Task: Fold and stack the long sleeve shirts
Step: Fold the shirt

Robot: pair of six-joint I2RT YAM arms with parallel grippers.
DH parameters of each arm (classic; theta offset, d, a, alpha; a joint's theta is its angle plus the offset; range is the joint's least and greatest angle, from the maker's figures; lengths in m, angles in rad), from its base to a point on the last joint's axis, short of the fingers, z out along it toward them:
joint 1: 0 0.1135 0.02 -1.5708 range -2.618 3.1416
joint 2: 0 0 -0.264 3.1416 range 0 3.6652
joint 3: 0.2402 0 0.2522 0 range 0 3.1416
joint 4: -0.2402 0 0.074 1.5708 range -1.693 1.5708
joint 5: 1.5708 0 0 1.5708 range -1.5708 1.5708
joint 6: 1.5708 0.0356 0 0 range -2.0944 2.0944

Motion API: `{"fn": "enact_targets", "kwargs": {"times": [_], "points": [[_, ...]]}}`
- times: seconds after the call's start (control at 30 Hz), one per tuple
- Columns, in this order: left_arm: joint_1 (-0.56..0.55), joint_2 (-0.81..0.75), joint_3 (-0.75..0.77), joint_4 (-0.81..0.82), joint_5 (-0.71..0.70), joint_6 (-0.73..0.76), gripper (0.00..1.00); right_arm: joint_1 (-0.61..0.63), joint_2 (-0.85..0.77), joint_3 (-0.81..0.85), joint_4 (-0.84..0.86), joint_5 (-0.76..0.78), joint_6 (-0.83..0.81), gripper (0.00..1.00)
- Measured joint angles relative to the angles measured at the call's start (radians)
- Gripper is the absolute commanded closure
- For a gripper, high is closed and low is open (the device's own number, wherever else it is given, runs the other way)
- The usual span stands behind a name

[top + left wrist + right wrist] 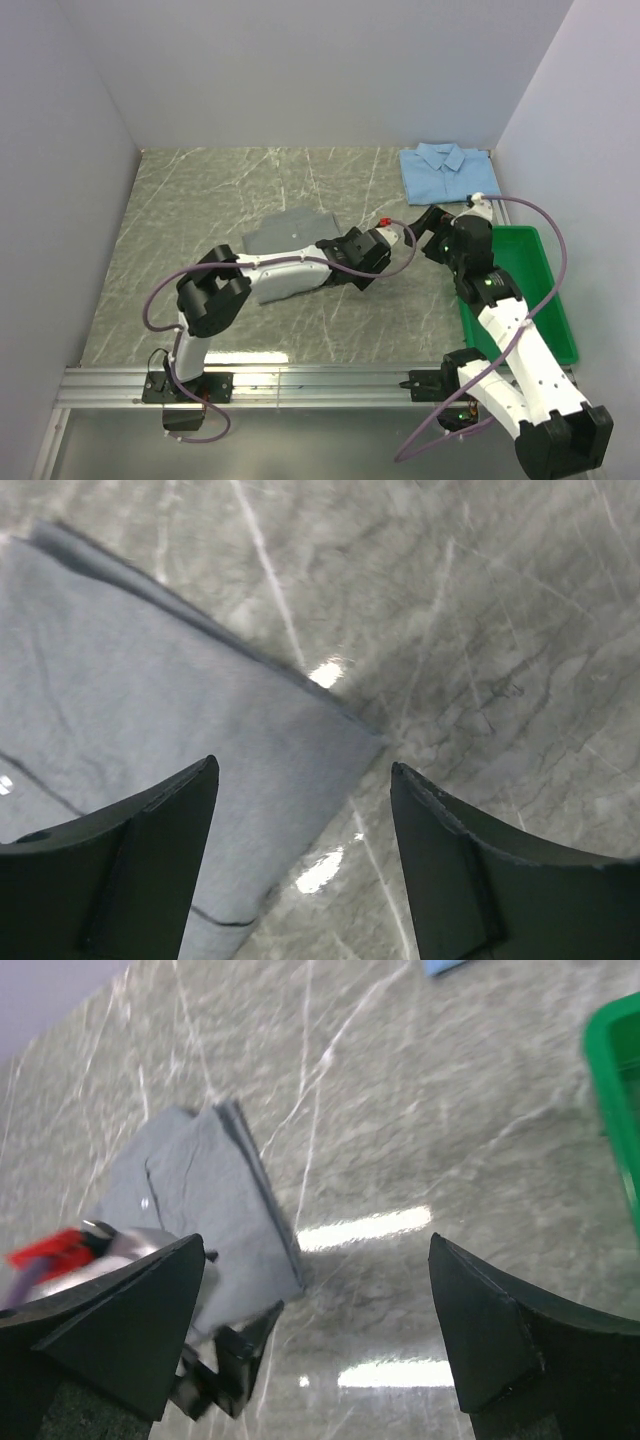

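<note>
Centre shirt flat mid-table, corner shirt in far right corner, well apart, tray along right edge, nearer the arms, left gripper above centre shirt's right corner

The left arm and right arm have white links between bulky black joints, each trailed by a lilac cable. The left gripper and right gripper have matte black wedge fingers. A red tab marks the left wrist, and green lights dot the right arm.
</note>
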Motion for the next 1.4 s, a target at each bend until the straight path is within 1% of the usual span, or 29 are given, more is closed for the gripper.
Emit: {"fn": "enact_targets", "kwargs": {"times": [0.13, 0.3, 0.43, 0.6, 0.67, 0.7, 0.73, 0.77, 0.8, 0.83, 0.87, 0.9, 1.1, 1.2, 1.4], "points": [[-0.021, 0.044, 0.017, -0.009, -0.001, 0.016, 0.28, -0.011, -0.055, -0.038, 0.000, 0.047, 0.018, 0.00], [-0.030, 0.067, 0.024, -0.023, -0.003, 0.024, 0.31, -0.021, -0.062, -0.047, 0.002, 0.067, 0.029, 0.01], [-0.030, 0.087, 0.025, -0.025, -0.020, 0.023, 0.36, -0.024, -0.061, -0.048, 0.002, 0.071, 0.034, 0.01], [-0.030, 0.123, 0.034, -0.023, -0.047, 0.021, 0.40, -0.031, -0.063, -0.052, 0.003, 0.082, 0.040, 0.01], [-0.030, 0.126, 0.034, -0.023, -0.049, 0.021, 0.44, -0.032, -0.067, -0.057, 0.004, 0.084, 0.043, 0.01], [-0.031, 0.129, 0.034, -0.022, -0.053, 0.019, 0.48, -0.033, -0.068, -0.061, 0.005, 0.085, 0.045, 0.01], [-0.031, 0.131, 0.035, -0.020, -0.056, 0.017, 0.60, -0.033, -0.068, -0.064, 0.004, 0.085, 0.047, 0.02], [-0.031, 0.132, 0.035, -0.019, -0.064, 0.014, 0.66, -0.034, -0.068, -0.064, 0.004, 0.085, 0.047, 0.02], [-0.031, 0.135, 0.035, -0.021, -0.071, 0.009, 0.76, -0.034, -0.067, -0.066, 0.005, 0.084, 0.048, 0.02], [-0.031, 0.138, 0.034, -0.021, -0.079, 0.006, 0.94, -0.034, -0.066, -0.068, 0.008, 0.081, 0.047, 0.02], [-0.031, 0.139, 0.034, -0.021, -0.086, 0.004, 0.98, -0.035, -0.063, -0.069, 0.010, 0.076, 0.048, 0.02], [-0.031, 0.139, 0.034, -0.021, -0.093, -0.004, 0.99, -0.036, -0.058, -0.069, 0.015, 0.069, 0.048, 0.02], [-0.023, 0.121, 0.007, -0.009, -0.099, -0.041, 0.99, -0.039, 0.025, -0.069, 0.072, -0.021, 0.064, 0.00], [-0.011, 0.070, -0.040, -0.003, -0.087, -0.061, 1.00, -0.040, 0.109, -0.068, 0.108, -0.103, 0.092, 0.00], [0.009, -0.085, -0.131, 0.017, -0.051, -0.107, 1.00, -0.042, 0.346, -0.067, 0.230, -0.314, 0.196, 0.00]]}}
